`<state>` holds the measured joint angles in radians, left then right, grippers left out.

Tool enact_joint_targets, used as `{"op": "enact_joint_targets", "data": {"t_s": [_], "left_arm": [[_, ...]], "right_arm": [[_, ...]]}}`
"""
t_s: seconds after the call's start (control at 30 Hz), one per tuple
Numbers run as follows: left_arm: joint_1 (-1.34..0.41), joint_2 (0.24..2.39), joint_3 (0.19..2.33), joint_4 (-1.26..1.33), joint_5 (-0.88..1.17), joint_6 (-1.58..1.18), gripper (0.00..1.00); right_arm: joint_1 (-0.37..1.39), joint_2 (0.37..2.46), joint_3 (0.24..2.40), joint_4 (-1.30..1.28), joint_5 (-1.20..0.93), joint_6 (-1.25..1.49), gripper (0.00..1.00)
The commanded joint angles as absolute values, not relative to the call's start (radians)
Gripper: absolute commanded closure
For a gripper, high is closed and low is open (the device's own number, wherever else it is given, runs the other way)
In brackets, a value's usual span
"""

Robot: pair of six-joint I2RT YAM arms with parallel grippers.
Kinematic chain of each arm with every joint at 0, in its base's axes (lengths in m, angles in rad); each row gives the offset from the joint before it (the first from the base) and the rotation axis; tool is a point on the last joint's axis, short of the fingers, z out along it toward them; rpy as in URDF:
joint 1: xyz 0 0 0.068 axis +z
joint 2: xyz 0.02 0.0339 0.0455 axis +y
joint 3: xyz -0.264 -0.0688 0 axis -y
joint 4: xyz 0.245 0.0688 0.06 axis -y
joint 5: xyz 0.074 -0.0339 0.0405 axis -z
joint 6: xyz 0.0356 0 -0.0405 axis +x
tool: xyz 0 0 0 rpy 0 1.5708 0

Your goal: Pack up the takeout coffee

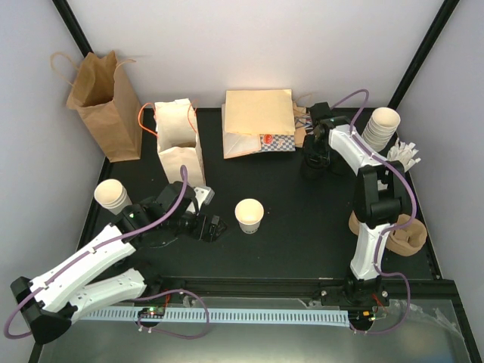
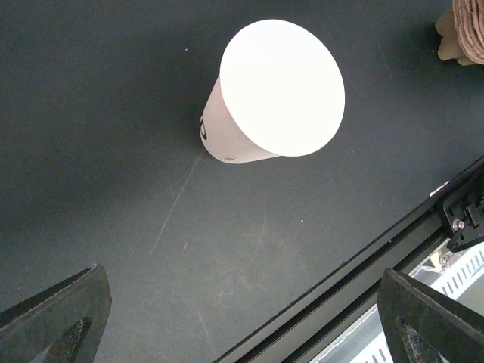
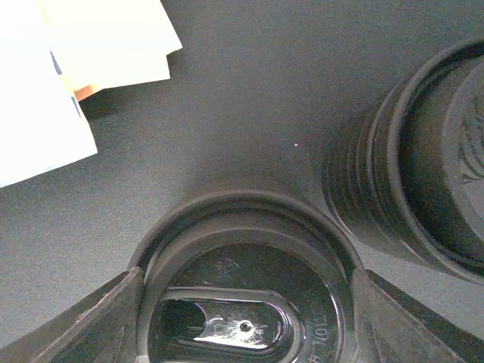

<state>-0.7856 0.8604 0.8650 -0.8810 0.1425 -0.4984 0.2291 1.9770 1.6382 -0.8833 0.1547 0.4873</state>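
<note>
No lidded takeout coffee is in view. A lone cream paper cup (image 1: 249, 215) without a lid stands mid-table; in the left wrist view the cup (image 2: 272, 91) sits ahead of the fingers. My left gripper (image 1: 215, 227) (image 2: 242, 325) hangs open just left of it, with only bare mat between the jaws. At the back right, my right gripper (image 1: 314, 162) (image 3: 246, 318) has both fingers pressed against the rim of a black lid (image 3: 242, 227). A stack of black lids (image 3: 408, 189) stands right beside it.
A brown paper bag (image 1: 102, 102) and a white paper bag (image 1: 179, 144) stand open at the back left. Stacked cream cups sit at the left (image 1: 112, 195) and the back right (image 1: 380, 127). Paper packets (image 1: 257, 121) lie at the back centre, brown cardboard holders (image 1: 404, 234) at the right.
</note>
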Motion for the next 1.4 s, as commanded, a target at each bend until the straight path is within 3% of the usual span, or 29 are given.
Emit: {"op": "enact_joint_targets", "data": {"t_s": [0.0,0.17,0.37,0.53,0.83,1.37], "left_arm": [[-0.782,0.871,0.889,-0.861,0.139,-0.49,0.01],[-0.781,0.875,0.893,-0.86,0.14,-0.486,0.01],[-0.781,0.889,0.902,-0.861,0.147,-0.484,0.01],[-0.779,0.893,0.91,-0.883,0.151,-0.484,0.01],[-0.779,0.882,0.894,-0.86,0.15,-0.499,0.01],[-0.775,0.894,0.818,-0.668,0.2,-0.586,0.01]], "right_arm": [[0.227,1.945,1.662,-0.899,0.162,0.471,0.27],[0.25,1.934,1.651,-0.909,0.27,0.459,0.28],[0.239,1.908,1.621,-0.869,0.062,0.438,0.28],[0.238,1.891,1.625,-0.884,0.172,0.439,0.27],[0.268,1.781,1.565,-0.921,0.095,0.406,0.27],[0.674,1.385,1.264,-0.957,-0.011,0.389,0.27]]}}
